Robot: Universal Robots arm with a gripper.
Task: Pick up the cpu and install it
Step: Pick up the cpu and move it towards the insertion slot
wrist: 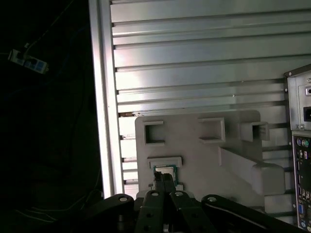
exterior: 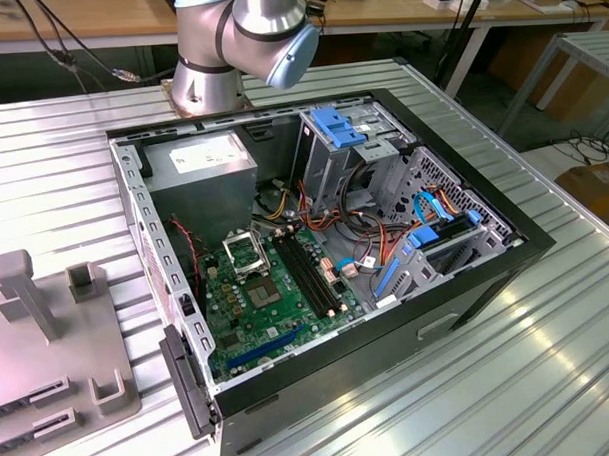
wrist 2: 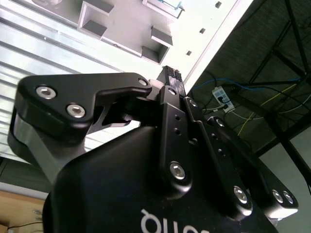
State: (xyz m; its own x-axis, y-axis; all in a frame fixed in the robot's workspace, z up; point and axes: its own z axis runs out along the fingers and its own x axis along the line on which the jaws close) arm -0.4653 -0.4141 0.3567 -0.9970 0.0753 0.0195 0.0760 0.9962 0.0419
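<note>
pick-up step: gripper [wrist: 163,178], fingers pressed together, hovers over the cpu [wrist: 168,170] on the grey fixture plate [wrist: 209,160]; grabbing likely needs them spread.

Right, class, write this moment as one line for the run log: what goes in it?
step: pick-up | pincer: shut, tips at cpu | cpu: lying in grey fixture slot | computer case: open on table

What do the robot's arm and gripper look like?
The arm is made of fat, round, silvery-grey tubes, with a pale blue cap on one joint. The gripper is chunky and matt black. It has angled link bars, shiny silver screw heads, white lettering on its body and two slim jaws.
</note>
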